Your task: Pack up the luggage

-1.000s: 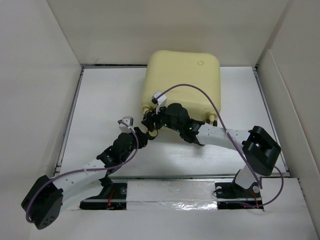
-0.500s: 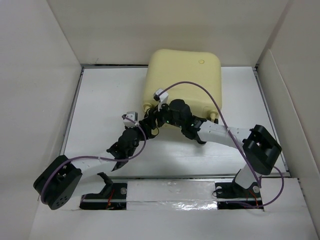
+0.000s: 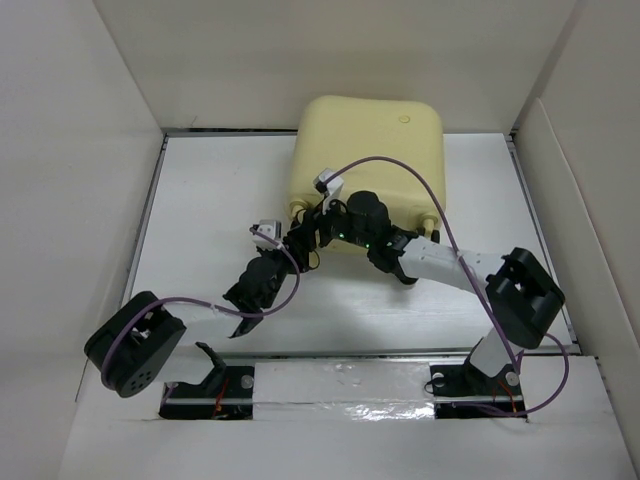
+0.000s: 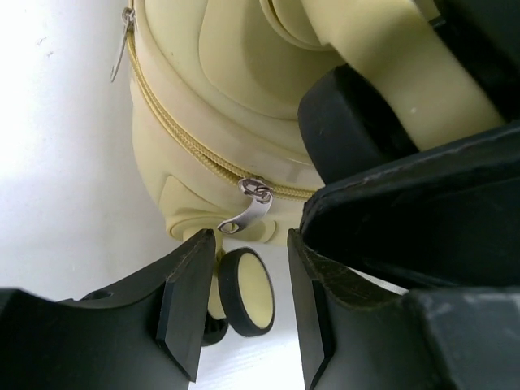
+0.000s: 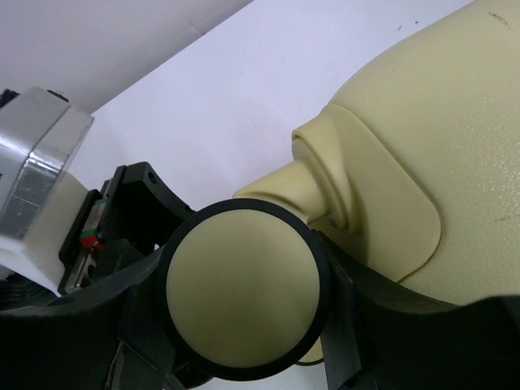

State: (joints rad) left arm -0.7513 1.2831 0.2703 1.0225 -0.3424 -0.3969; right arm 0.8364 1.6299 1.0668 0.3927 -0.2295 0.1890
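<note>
while the closed luggage (image 3: 370, 150) lies flat at the far middle of the table (image 3: 215, 200), both arms meet at its near-left corner. the left gripper (image 4: 248, 357) stands partly spread, a wheel (image 4: 248, 292) between its fingers; the right gripper (image 5: 244, 341) clasps a second wheel (image 5: 244, 288).

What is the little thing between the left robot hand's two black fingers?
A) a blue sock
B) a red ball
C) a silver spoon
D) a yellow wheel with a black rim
D: in the left wrist view, a small yellow wheel with a black rim on the pale-yellow hard-shell suitcase shows in the gap between the fingers of the open left gripper.
</note>
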